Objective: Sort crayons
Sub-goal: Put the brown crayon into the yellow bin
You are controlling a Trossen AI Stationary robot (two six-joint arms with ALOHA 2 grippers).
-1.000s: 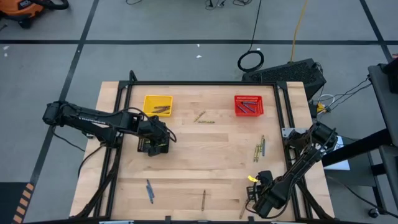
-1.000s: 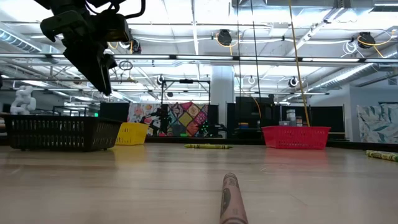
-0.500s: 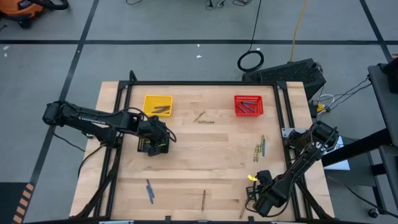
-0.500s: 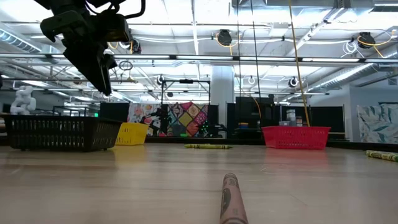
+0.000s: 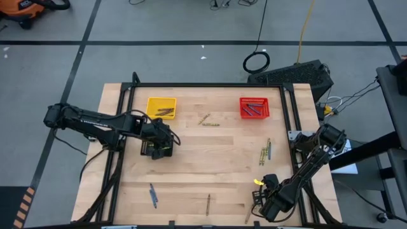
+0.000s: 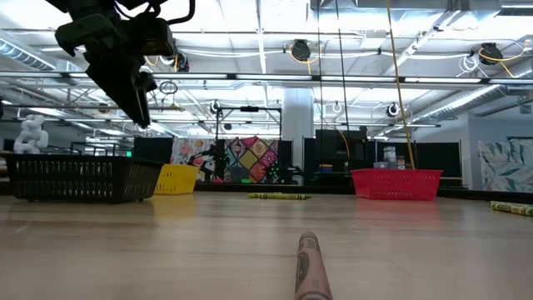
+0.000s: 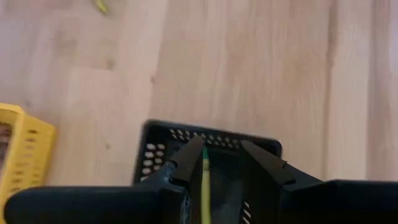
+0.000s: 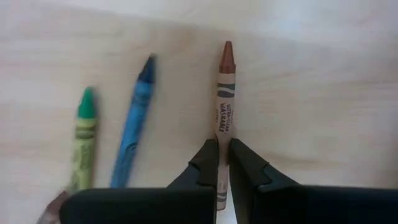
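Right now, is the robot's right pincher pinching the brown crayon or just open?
Pinching. The right gripper has its fingers shut on the brown crayon, which lies flat on the table.

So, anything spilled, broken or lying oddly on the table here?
Nothing stands out. Loose crayons lie flat on the table, the baskets sit upright. The right pincer is shut on a brown crayon; the left pincer hovers open above the black basket.

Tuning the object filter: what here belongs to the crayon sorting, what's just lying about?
Job:
brown paper-wrapped crayon, in the shut right gripper; blue crayon; green crayon; yellow mesh basket; red mesh basket; black mesh basket under the open left gripper.
Lying about:
black cable coil and dark case, both on the floor.
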